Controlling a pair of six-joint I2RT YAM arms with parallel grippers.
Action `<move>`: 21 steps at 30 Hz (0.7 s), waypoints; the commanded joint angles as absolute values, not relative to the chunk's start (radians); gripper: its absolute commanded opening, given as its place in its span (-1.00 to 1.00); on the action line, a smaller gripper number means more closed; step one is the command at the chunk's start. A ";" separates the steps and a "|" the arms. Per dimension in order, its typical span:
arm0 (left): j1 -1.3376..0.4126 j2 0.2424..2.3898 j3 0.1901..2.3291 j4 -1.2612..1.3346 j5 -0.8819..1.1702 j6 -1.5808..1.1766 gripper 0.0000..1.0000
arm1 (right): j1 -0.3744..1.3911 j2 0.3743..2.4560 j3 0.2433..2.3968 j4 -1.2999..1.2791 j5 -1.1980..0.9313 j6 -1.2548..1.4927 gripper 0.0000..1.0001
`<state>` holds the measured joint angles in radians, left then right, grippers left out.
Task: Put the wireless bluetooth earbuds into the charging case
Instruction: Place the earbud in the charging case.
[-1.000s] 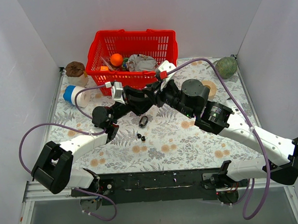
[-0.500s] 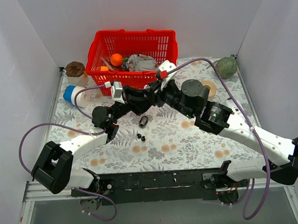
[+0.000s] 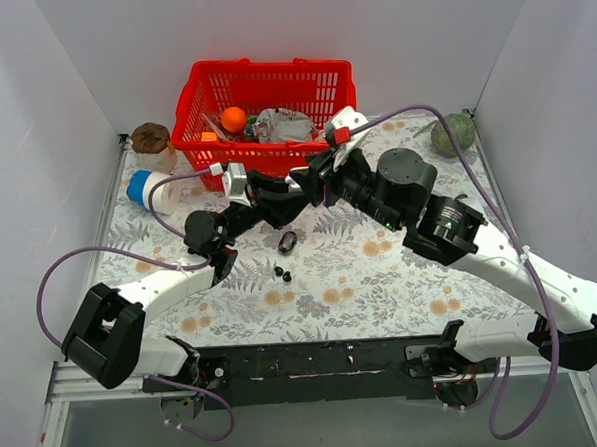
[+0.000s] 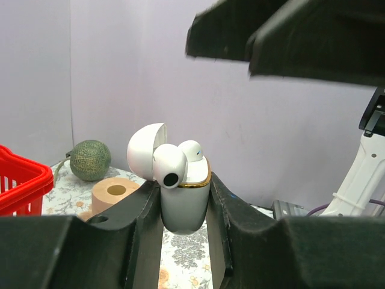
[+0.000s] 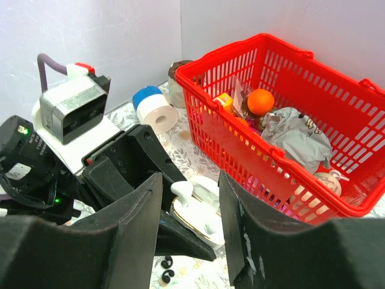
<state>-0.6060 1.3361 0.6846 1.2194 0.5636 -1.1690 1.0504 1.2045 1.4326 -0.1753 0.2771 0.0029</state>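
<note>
White charging case (image 4: 183, 198) pinched in your left hand (image 4: 184, 211); right hand (image 5: 189, 180) spread above it, so seat that raised earbud (image 4: 169, 167) gently.

No text, label, brand, number or sign can be read in any view. The crumpled grey wrapper (image 5: 295, 139) in the red basket (image 3: 301, 83) at the desk's (image 3: 382, 279) far edge bears dark marks, too blurred to read.

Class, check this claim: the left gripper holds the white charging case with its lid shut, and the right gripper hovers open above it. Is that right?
No. The lid is open, tipped back, as the left wrist view shows. The left gripper does hold the white charging case, and the right gripper hovers open above it.
</note>
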 commanded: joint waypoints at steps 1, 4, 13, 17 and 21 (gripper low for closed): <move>-0.606 1.278 0.704 1.184 0.546 -1.114 -1.00 | 1.055 1.183 1.560 -0.239 0.281 0.012 -0.06; -0.607 1.266 0.707 1.157 0.545 -1.089 -1.00 | 1.055 1.233 1.675 -0.356 0.296 0.012 -0.12; -0.607 1.235 0.726 1.051 0.489 -0.991 -1.00 | 1.060 1.474 1.985 -0.695 0.448 0.037 0.32; -0.609 1.232 0.736 1.029 0.491 -0.976 -1.00 | 1.062 1.505 2.009 -0.707 0.446 0.043 0.80; -0.609 1.230 0.733 1.025 0.489 -0.971 -1.00 | 1.063 1.539 2.034 -0.724 0.457 0.052 0.83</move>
<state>-0.6060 1.2713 0.7006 1.0405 0.5079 -1.0012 1.0561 1.5406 1.9686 -0.7052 0.4229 0.0406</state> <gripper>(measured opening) 0.273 0.910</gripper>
